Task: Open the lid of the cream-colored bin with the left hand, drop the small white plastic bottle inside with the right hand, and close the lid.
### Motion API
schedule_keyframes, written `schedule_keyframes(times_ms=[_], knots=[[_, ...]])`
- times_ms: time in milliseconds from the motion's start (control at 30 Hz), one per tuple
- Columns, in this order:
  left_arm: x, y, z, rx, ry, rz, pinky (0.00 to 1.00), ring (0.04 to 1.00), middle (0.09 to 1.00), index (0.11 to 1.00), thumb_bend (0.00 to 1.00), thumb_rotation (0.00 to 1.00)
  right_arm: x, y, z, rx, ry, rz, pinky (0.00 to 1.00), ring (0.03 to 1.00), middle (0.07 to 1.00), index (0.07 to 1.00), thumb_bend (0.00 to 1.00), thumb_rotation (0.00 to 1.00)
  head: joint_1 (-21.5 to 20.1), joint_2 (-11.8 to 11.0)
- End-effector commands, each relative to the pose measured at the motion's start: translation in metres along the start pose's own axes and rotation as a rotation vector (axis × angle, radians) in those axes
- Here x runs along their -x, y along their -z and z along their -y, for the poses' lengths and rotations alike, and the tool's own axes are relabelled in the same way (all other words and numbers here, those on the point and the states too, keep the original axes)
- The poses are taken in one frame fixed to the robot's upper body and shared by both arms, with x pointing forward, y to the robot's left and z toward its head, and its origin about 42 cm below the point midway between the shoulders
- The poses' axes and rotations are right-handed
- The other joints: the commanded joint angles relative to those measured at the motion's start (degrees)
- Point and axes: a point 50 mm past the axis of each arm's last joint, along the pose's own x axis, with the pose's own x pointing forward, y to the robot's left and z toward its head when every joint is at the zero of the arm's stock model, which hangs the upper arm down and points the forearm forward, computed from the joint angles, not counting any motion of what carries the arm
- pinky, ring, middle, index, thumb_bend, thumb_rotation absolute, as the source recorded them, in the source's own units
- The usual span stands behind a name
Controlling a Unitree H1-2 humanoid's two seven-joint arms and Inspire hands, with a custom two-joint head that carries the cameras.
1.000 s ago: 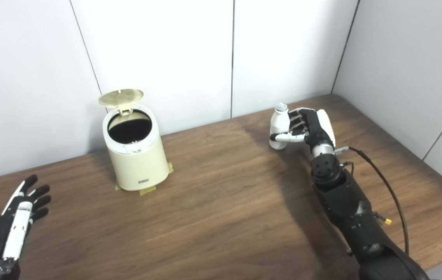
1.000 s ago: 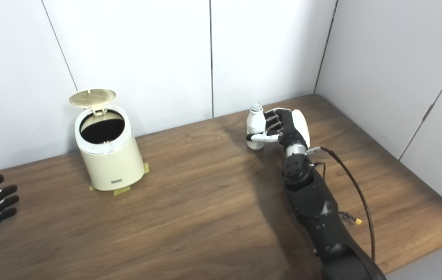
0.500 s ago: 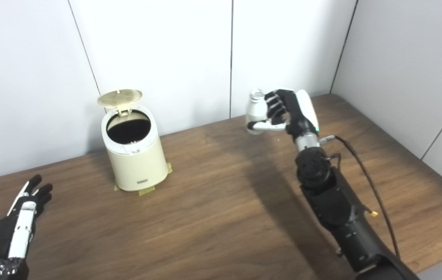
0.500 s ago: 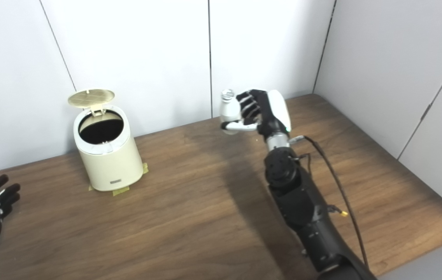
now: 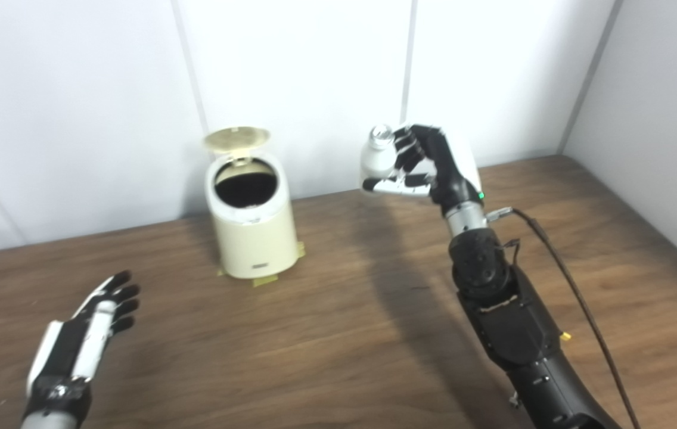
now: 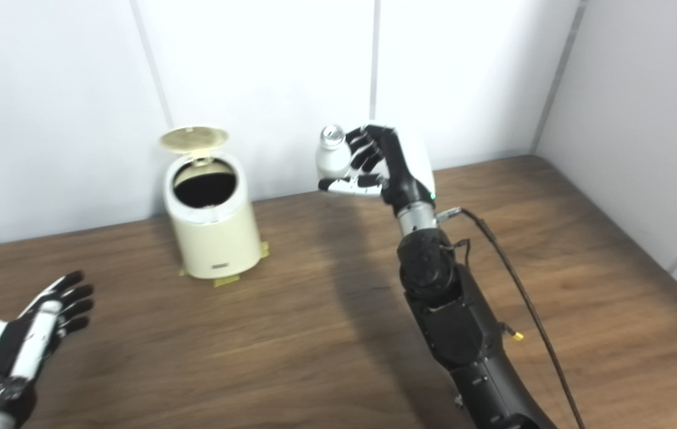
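The cream-colored bin [image 5: 252, 238] stands on the wooden table near the back wall, its round lid [image 5: 237, 138] tipped up and its dark inside showing. My right hand [image 5: 428, 167] is shut on the small white plastic bottle [image 5: 378, 156], holding it upright in the air, well above the table and to the right of the bin. My left hand [image 5: 85, 342] hovers low over the table's front left, open with fingers spread, holding nothing.
White wall panels run behind the table [image 5: 326, 333], and a grey wall closes the right side. A black cable [image 5: 577, 310] trails along my right forearm. Tape tabs [image 5: 264, 280] mark the bin's foot.
The camera has turned, shifting the whole scene rightward. My right hand has lifted the bottle off the table and carried it left toward the bin. The left hand stays open and low.
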Motion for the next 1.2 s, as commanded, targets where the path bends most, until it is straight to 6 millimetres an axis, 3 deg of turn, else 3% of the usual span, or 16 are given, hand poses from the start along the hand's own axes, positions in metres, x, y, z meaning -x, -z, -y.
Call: schedule_keyframes(times_ms=[0,167,400,667,767,1167], knots=[[-0.004,-0.009,0.0,-0.017,-0.024,0.062,0.81,0.839,0.853,0.915,0.33,0.92,-0.02,-0.037,0.003,-0.029,0.036,0.129,0.35,0.409,0.48,0.485,0.53,0.0,0.7,0.0],[-0.002,-0.003,0.007,-0.002,-0.023,0.05,0.84,0.851,0.849,0.915,0.38,0.91,-0.024,-0.052,-0.009,-0.061,0.006,0.17,0.34,0.398,0.474,0.526,0.52,0.0,3.6,-0.4],[0.0,0.001,0.018,0.008,-0.013,0.05,0.82,0.841,0.857,0.924,0.41,0.9,-0.024,-0.069,-0.017,-0.074,-0.031,0.205,0.35,0.417,0.477,0.512,0.52,0.0,6.3,-0.8],[0.002,0.003,0.026,-0.008,-0.016,0.049,0.82,0.842,0.862,0.925,0.41,0.95,-0.035,-0.089,-0.031,-0.084,-0.079,0.281,0.37,0.419,0.474,0.513,0.52,0.0,9.4,-1.2],[0.002,0.004,0.028,-0.012,-0.017,0.057,0.82,0.848,0.865,0.925,0.38,0.96,-0.04,-0.092,-0.037,-0.099,-0.092,0.295,0.36,0.413,0.479,0.515,0.52,0.0,10.2,-1.5],[0.004,0.005,0.03,-0.016,-0.017,0.064,0.81,0.848,0.866,0.924,0.44,0.95,-0.055,-0.098,-0.066,-0.111,-0.111,0.305,0.35,0.419,0.484,0.507,0.52,0.0,11.7,-2.0]])
